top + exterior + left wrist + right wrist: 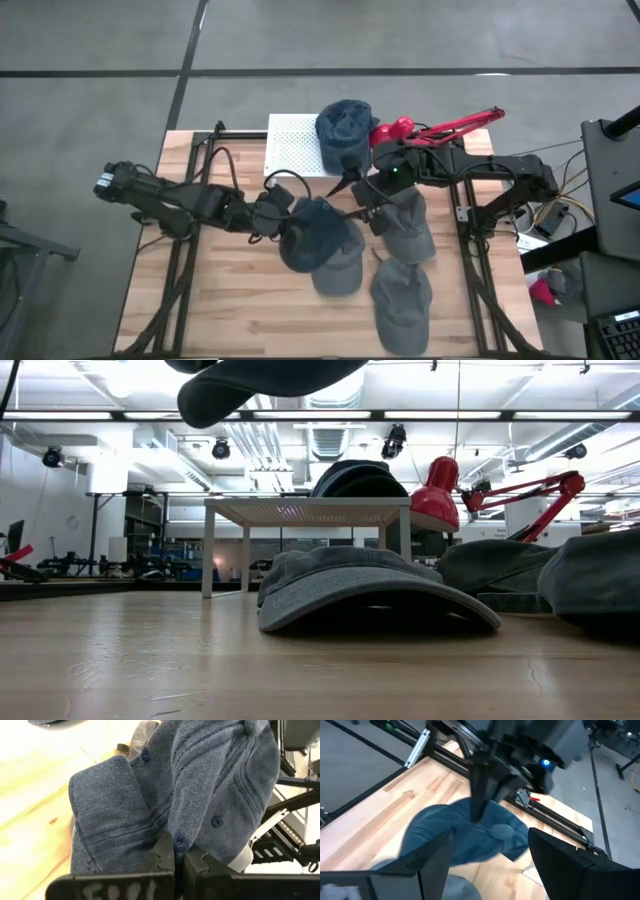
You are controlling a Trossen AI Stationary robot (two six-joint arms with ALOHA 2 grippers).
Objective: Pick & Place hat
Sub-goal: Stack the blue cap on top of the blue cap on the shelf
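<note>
grey cap (370, 592) lies brim-forward on the wooden table (230, 310), centre of the low view, closest to the lens. left gripper (178, 862) is clenched on the dark blue hat (320, 245), which hangs lifted at mid-table in the high view; only its brim shows at the top edge of the low view. right gripper (362, 190) hovers with fingers spread, holding nothing, just right of that hat. another blue hat (345, 128) sits on the white stand (290, 145), upper centre; red lamp (440, 127) to its right.
</note>
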